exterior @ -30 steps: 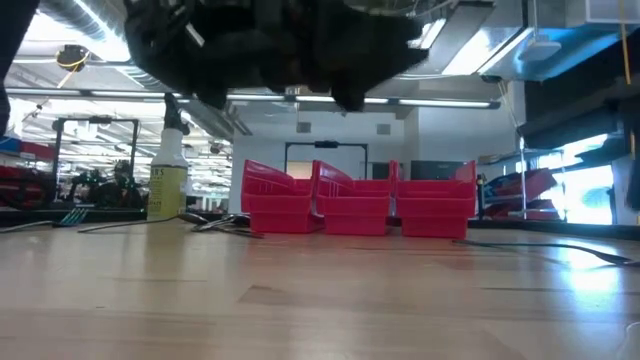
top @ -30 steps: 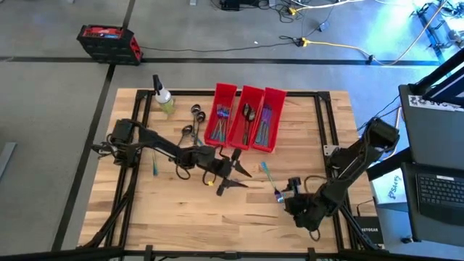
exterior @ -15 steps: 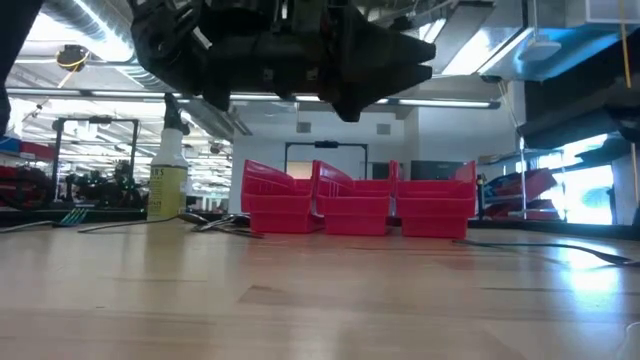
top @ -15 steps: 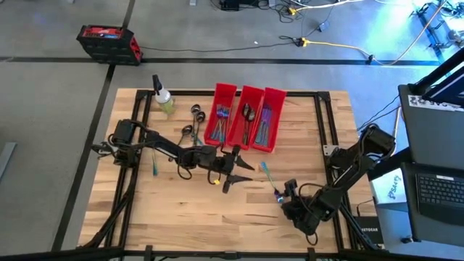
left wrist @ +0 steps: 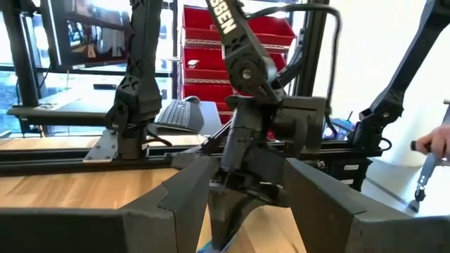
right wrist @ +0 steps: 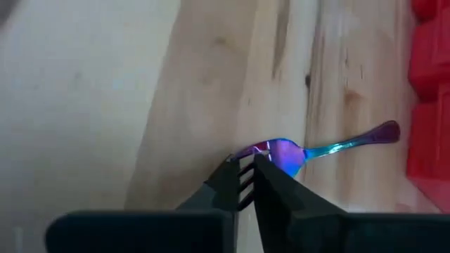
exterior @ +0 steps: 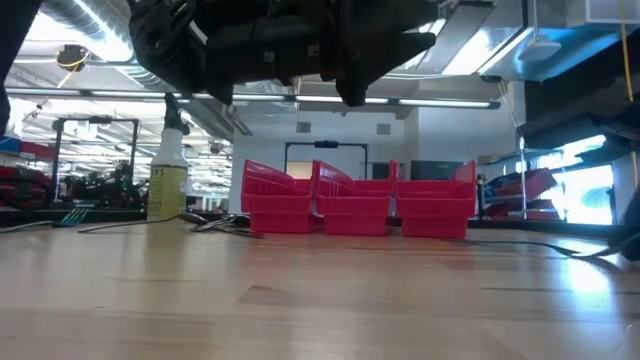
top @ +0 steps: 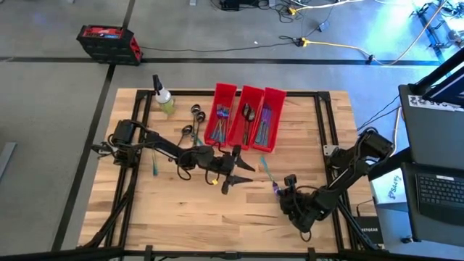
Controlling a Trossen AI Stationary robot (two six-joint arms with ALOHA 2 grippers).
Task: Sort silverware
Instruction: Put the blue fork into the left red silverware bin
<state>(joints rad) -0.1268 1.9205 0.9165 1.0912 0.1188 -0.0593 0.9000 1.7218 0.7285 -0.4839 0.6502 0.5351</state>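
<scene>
An iridescent blue-purple fork (right wrist: 309,149) lies on the wooden table right of centre, also seen in the high view as the fork (top: 269,177). My right gripper (right wrist: 243,176) is shut on its tine end and appears in the high view as my right gripper (top: 280,191). My left gripper (top: 237,176) hovers level over the table's middle, open and holding nothing. Three red bins (top: 246,117) at the far centre hold silverware. More silverware (top: 193,122) lies loose left of the bins, and a teal fork (top: 154,167) lies at the left. My right gripper pinches the fork's tine end (right wrist: 261,150) between its two fingertips. The fingers slant down from the table's near right side. The fork lies flat on the table, its handle (right wrist: 365,135) sticking out sideways from the fingers toward the red bins.
A spray bottle (top: 162,97) with yellowish liquid stands at the far left. A black frame (top: 321,116) runs around the table's edges. Bare wood (top: 181,210) spreads along the near side.
My right gripper has sunk to the table and a little toward the left edge, and its fingers have shut on the fork's tine end. The fork stays on the table. My left gripper has turned slightly in place.
</scene>
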